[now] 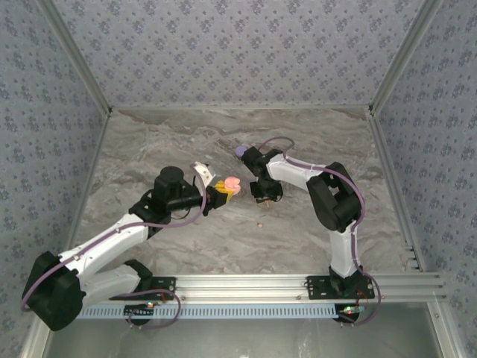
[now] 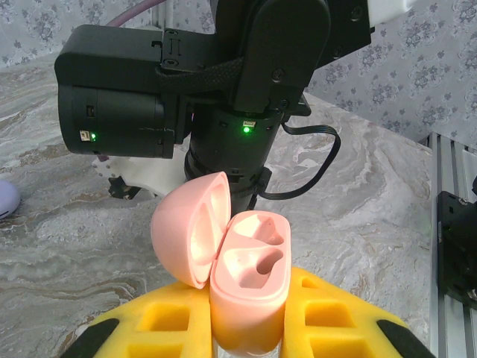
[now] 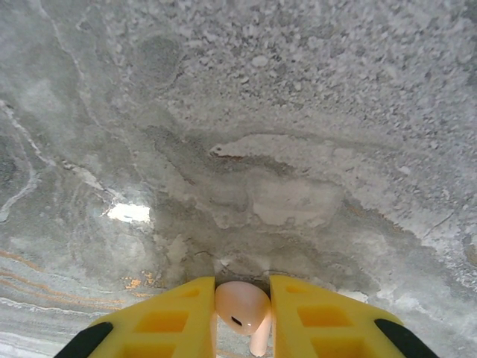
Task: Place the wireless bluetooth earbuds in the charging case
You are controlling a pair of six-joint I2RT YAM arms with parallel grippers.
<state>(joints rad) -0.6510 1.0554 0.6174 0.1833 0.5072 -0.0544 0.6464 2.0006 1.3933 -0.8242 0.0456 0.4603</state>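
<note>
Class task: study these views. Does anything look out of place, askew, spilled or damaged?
Nothing looks damaged or spilled. The salmon-pink plastic charging case sits clamped in the left gripper, lid open, both wells empty. The right gripper pinches a small pink earbud. One tiny pale speck lies loose on the marbled grey table.

Smooth, softly glossy plastic on the charging case [image 2: 250,298], lower centre. The yellow fingers [image 2: 298,289] under it, matt. Shiny plastic earbud [image 3: 240,304] at the bottom edge. Grainy, dull tabletop [image 3: 298,112]. Brushed-metal rail [image 1: 246,282] low in frame.

Passage beyond the open pink case [image 2: 250,287] is blocked by the right arm [image 2: 261,45]; open surface [image 1: 223,240] is found at the near side.
</note>
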